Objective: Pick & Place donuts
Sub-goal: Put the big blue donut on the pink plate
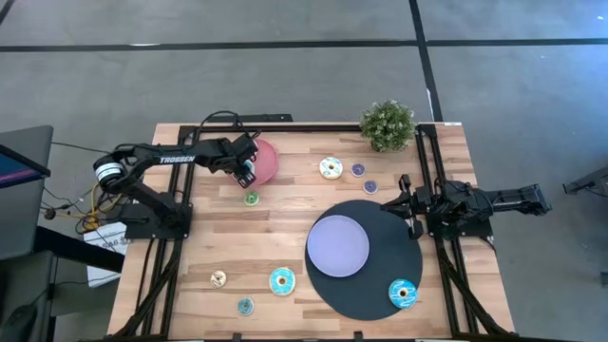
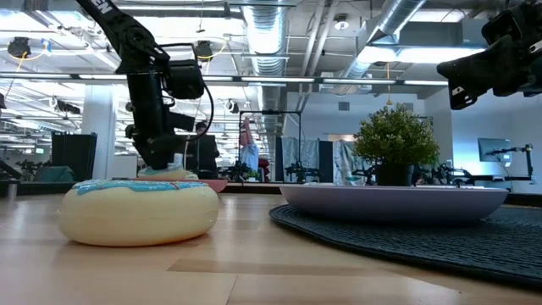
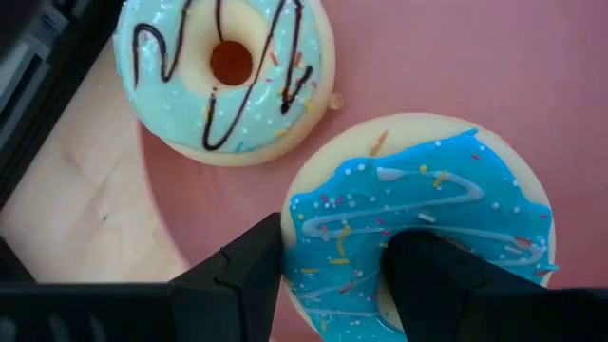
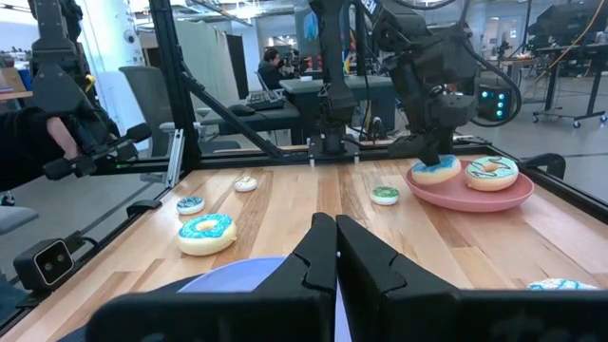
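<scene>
My left gripper (image 1: 245, 172) reaches over the pink plate (image 1: 268, 161) at the table's far left and is shut on a bright-blue iced donut (image 3: 418, 228). That donut lies on the plate beside a pale-teal donut with dark drizzle (image 3: 223, 71). Other donuts lie flat on the wood: a small green one (image 1: 251, 199), a cream one (image 1: 331, 168), two small purple ones (image 1: 358, 170), and several near the front edge, such as a teal one (image 1: 281, 281). One more teal donut (image 1: 403, 293) sits on the dark mat. My right gripper (image 4: 334, 252) waits shut at the table's right side. My left gripper holds the bright-blue donut by one side of its ring (image 3: 332, 256), coming from above and pointing down. One finger (image 3: 427, 280) stands in the hole, and the other finger (image 3: 237, 275) is against the outer rim. The donut lies flat on the pink plate (image 4: 470, 195).
A lavender plate (image 1: 337, 245) sits on a round dark mat (image 1: 380, 285) at right centre. A potted plant (image 1: 388, 123) stands at the far edge. Black frame rails run along both sides. Bare wood lies between the pink plate and the mat.
</scene>
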Tool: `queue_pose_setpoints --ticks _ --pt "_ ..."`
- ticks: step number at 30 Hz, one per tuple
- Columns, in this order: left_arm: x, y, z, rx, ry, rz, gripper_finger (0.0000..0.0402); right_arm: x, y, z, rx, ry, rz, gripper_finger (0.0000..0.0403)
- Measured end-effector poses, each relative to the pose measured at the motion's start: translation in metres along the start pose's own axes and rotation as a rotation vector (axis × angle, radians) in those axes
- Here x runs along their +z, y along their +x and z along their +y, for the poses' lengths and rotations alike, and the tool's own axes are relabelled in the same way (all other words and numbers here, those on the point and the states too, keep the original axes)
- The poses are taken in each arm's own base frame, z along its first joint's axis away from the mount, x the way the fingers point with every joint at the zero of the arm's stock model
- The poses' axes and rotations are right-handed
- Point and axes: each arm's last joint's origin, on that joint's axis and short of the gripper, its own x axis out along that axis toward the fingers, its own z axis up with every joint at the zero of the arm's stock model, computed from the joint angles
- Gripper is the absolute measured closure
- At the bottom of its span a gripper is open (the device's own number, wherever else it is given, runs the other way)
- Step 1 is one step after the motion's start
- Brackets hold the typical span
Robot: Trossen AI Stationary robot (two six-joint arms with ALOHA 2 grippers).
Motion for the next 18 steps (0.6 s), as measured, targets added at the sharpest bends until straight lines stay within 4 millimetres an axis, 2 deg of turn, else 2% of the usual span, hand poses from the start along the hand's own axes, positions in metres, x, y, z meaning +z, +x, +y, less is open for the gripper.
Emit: queue_pose_setpoints --ticks 6,18 --pt "0.0000 0.0000 0.0000 -0.001 -0.021 0.000 0.0228 0.0000 0.0000 0.0000 0.000 0.000 0.000 0.0403" --pt "-0.0003 -0.0002 -0.0001 -0.005 0.001 0.003 0.0165 0.0001 0.0000 0.0000 0.000 0.000 0.000 0.0403"
